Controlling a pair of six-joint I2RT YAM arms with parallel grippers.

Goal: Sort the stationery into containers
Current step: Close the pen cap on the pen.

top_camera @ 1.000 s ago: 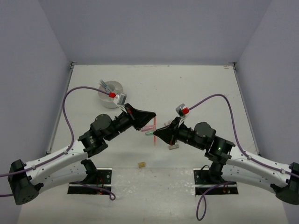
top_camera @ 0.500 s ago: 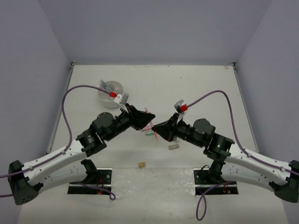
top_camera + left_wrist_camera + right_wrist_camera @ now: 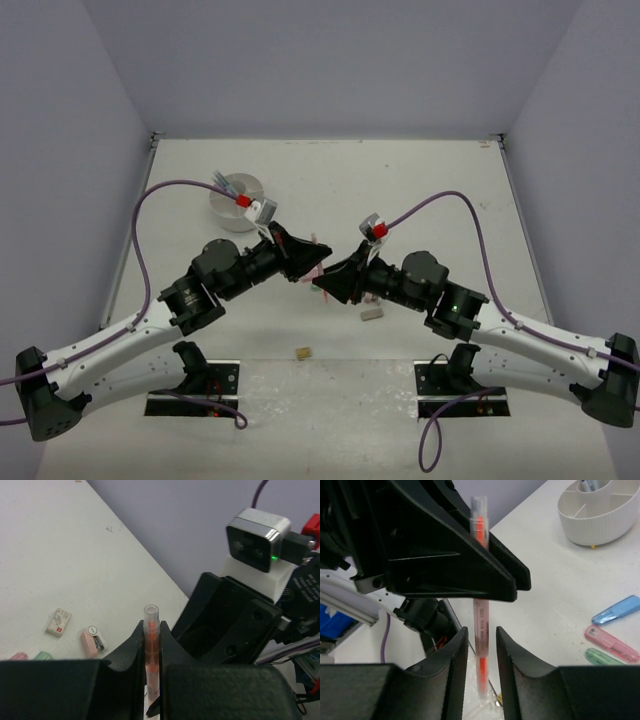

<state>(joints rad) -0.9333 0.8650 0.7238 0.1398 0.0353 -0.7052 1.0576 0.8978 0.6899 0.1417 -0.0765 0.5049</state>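
A thin red pen (image 3: 150, 645) is held level between the two grippers, which meet nose to nose above the table's middle. My left gripper (image 3: 151, 630) is shut on the pen's back part, just by its clear cap. The pen (image 3: 481, 630) runs on between the fingers of my right gripper (image 3: 481, 635), which is open with a gap on each side. In the top view the left gripper (image 3: 315, 262) and right gripper (image 3: 325, 282) nearly touch. The round white tub (image 3: 237, 200) stands at the back left, nearer the left gripper.
Blue (image 3: 619, 610), pink (image 3: 611, 643) and green (image 3: 600, 656) clip-like pieces lie on the table under the grippers. A pale eraser (image 3: 372, 313) lies just right of them, a tan eraser (image 3: 301, 351) near the front edge. Pens (image 3: 222, 181) stick out of the tub.
The right arm has pushed left and the left arm has hardly moved, so their meeting point has shifted left. The pen is now in the left gripper's jaws.
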